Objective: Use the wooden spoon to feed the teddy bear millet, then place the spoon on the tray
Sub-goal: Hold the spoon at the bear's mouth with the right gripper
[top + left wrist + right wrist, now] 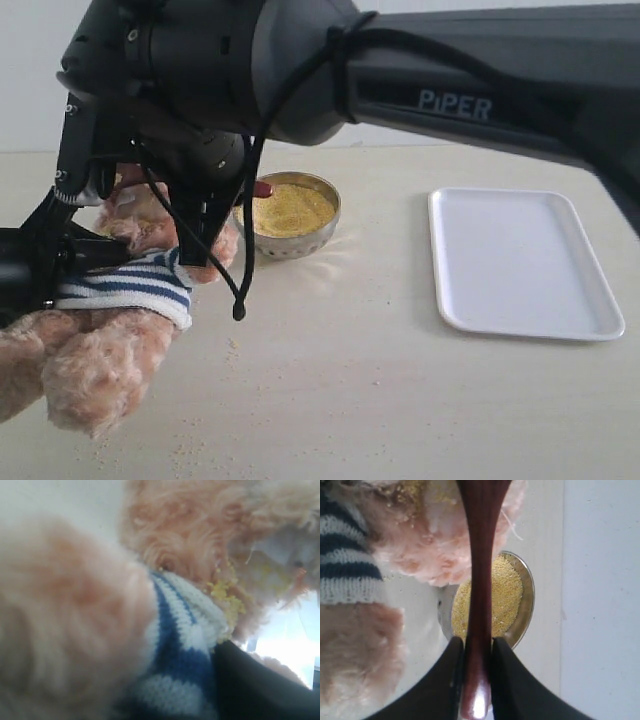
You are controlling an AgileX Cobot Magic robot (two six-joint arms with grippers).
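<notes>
The teddy bear [100, 360] lies at the left in its striped shirt [185, 645]. My left gripper [66, 262] is shut on its body, and one dark finger [260, 690] presses the shirt. My right gripper [478, 647] is shut on the handle of the wooden spoon [481, 555]. The spoon's wide end reaches the bear's face [420, 545] and is cut off by the frame edge. Yellow grains [227, 597] cling to the bear's muzzle. Millet [292, 208] fills the metal bowl [300, 245] beside the bear. The white tray [520, 260] lies at the right, bare.
The right arm [470, 90] spans the top of the exterior view and hides most of the bear's head. Loose grains [190, 455] are scattered on the table near the bear's legs. Bare tabletop [380, 300] separates the bowl and the tray.
</notes>
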